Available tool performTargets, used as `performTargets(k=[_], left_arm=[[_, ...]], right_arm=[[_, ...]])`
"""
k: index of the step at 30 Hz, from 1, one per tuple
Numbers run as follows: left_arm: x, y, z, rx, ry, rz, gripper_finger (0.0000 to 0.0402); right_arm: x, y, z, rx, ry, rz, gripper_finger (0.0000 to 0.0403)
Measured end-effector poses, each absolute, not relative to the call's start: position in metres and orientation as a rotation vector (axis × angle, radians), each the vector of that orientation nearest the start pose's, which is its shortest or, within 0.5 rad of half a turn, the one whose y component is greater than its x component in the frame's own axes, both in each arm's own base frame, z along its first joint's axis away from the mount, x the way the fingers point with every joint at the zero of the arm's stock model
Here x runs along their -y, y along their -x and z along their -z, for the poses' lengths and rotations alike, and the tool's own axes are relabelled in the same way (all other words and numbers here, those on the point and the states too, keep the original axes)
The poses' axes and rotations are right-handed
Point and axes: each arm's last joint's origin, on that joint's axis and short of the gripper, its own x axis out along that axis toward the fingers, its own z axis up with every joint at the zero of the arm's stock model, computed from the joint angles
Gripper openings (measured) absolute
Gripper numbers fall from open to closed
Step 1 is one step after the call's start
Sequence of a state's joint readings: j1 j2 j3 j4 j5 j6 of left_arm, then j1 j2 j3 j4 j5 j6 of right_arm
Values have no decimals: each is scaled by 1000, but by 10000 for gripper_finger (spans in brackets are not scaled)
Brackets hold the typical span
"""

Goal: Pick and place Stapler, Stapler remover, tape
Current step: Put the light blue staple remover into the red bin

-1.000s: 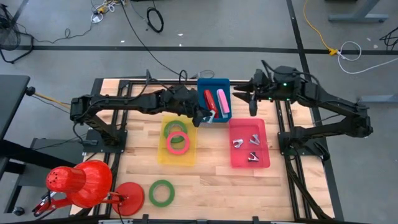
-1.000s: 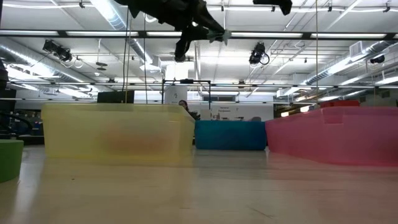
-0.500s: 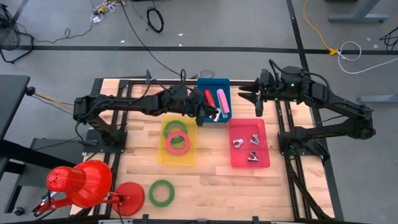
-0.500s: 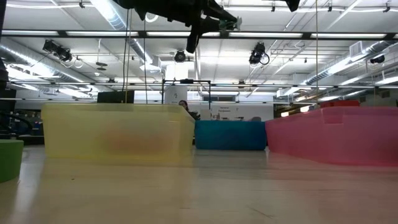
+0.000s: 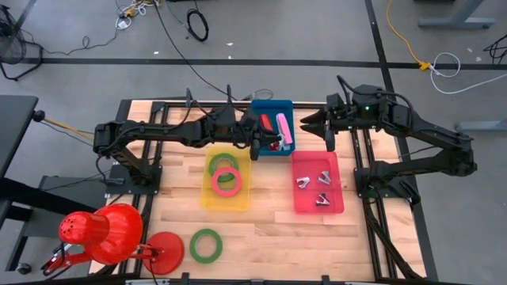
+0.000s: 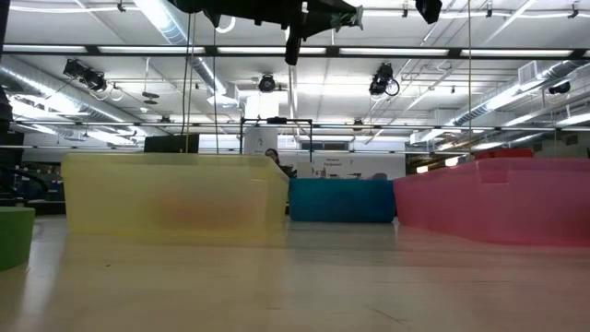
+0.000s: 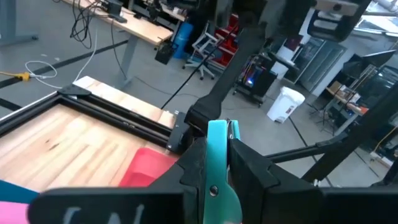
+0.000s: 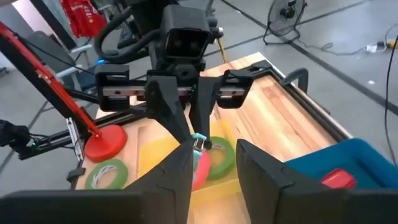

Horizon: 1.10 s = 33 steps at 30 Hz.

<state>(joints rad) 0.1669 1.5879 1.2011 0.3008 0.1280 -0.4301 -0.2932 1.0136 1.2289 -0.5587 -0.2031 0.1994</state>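
My left gripper [image 5: 274, 143] hangs high over the near edge of the blue bin [image 5: 272, 150], shut on a teal stapler remover [image 7: 217, 163]. The remover also shows at the top of the low view [image 6: 346, 13] and in the right wrist view [image 8: 199, 142]. My right gripper [image 5: 316, 131] hovers open beside the bin's right side, facing the left gripper, with nothing between its fingers [image 8: 180, 180]. A red stapler [image 5: 266, 123] and a pink stapler [image 5: 283, 127] lie in the blue bin. Green and pink tape rolls [image 5: 226, 174] lie in the yellow bin. My left gripper pinches the teal stapler remover's flat sides [image 7: 216, 186] between its two fingers. The remover's end [image 7: 217, 130] sticks out past the fingertips. The fingers lie level, pointing toward the table's right side. The remover is lifted clear, high above the blue bin.
A pink bin [image 5: 318, 207] near the right holds several stapler removers. A loose green tape roll [image 5: 206, 245] lies on the near table. A red desk lamp [image 5: 103, 233] stands at the near left corner. Bare wood lies between the bins and the near edge.
My left gripper has tipped up from slanting downward to level and risen a little, carrying the stapler remover slightly toward the table's right over the blue bin. My right gripper has rolled a little at its wrist while staying in place.
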Motion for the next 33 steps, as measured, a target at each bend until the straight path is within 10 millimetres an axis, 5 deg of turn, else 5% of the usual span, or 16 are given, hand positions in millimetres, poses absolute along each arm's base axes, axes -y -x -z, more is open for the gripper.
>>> performTargets(k=[16,33], left_arm=[[-58,-366,-322,-75,422,-60,59],[-58,-366,-322,-75,387,-67,59]], right_arm=[[58,-226,-382,-451,-495,16,234],[62,-247,-364,-540,-595,-6,226]])
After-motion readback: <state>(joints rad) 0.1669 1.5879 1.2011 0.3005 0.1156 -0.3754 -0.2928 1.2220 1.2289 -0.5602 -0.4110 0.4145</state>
